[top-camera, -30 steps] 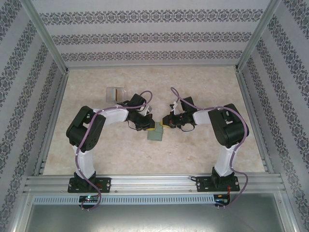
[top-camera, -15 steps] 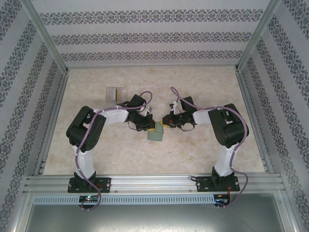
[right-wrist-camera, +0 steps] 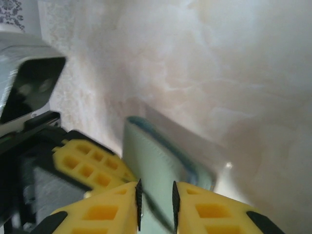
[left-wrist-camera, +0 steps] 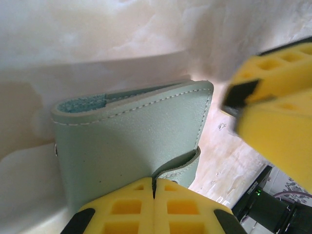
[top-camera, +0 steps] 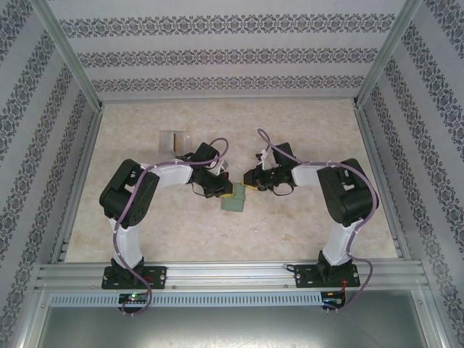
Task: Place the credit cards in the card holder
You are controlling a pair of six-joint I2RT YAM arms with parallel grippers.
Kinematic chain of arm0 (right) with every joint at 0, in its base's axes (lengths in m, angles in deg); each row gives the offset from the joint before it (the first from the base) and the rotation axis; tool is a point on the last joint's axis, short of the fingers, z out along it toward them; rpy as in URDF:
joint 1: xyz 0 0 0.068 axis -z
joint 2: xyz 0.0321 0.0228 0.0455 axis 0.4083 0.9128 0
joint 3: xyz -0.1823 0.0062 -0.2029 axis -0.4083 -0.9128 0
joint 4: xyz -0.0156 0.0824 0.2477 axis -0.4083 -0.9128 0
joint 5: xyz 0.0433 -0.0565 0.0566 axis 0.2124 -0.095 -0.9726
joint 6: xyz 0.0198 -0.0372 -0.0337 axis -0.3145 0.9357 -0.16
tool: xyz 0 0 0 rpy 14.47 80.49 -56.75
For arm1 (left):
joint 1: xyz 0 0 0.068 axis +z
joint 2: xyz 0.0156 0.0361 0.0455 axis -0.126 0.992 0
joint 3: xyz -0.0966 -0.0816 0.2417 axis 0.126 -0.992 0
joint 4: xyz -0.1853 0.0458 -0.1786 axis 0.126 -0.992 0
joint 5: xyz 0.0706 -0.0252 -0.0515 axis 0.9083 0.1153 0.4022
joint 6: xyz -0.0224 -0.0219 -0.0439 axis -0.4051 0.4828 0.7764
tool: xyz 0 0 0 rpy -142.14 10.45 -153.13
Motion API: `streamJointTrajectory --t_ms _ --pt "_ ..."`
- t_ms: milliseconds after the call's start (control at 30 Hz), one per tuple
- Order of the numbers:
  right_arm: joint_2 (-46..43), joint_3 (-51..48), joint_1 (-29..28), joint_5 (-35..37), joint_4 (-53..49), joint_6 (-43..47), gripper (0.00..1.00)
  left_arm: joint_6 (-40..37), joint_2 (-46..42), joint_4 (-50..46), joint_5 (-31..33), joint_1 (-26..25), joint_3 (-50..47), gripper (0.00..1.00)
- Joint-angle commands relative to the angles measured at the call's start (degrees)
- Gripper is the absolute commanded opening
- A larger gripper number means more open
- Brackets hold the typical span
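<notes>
Seemingly no cards were in yet: the left gripper (left-wrist-camera: 153, 184) clamped the holder (left-wrist-camera: 131, 131) (slot looked bare), the right gripper (right-wrist-camera: 156, 196) beside it slightly parted.

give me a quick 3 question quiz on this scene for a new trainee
1. True or false: the left jaws are pinching an edge of the card holder.
2. The card holder's colour is: A) red B) sage green C) black.
3. In the top view, the clear stand sits nearer which arm, left or right?
Key: 1 true; 2 B; 3 left.
</notes>
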State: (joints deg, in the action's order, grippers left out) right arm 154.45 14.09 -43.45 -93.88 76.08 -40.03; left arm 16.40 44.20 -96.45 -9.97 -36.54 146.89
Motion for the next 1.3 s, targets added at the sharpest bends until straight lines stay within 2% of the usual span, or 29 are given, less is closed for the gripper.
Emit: streamJointTrajectory --t_ms 0,133,300,533,767,967,1267 --pt "-5.08 3.13 -0.47 2.89 -11.09 8.49 0.27 -0.64 0.24 -0.17 0.71 -0.59 -0.44 0.00" --pt "-7.70 3.63 -4.01 6.92 -16.28 10.13 0.29 -0.75 0.70 -0.44 0.59 -0.64 0.20 0.00" --pt "-7.15 3.32 -7.15 9.28 -16.29 7.57 0.20 -0.82 0.79 -0.37 0.80 -0.60 0.09 0.00" --pt "-3.41 1.71 -7.70 5.53 -9.60 2.33 0.09 -0.57 1.06 0.16 0.93 -0.65 -0.16 0.00" --pt "0.44 1.86 -8.68 4.36 -7.15 1.09 0.06 -0.68 1.47 0.29 0.90 -0.62 0.11 0.00" --pt "2.62 0.51 -8.55 6.29 -6.06 1.03 0.03 -0.42 1.67 0.63 1.00 -0.59 -0.10 0.00" --pt "2.94 -1.92 -9.19 13.74 -9.37 5.45 0.01 -0.40 2.32 0.88 0.99 -0.60 -0.34 0.00"
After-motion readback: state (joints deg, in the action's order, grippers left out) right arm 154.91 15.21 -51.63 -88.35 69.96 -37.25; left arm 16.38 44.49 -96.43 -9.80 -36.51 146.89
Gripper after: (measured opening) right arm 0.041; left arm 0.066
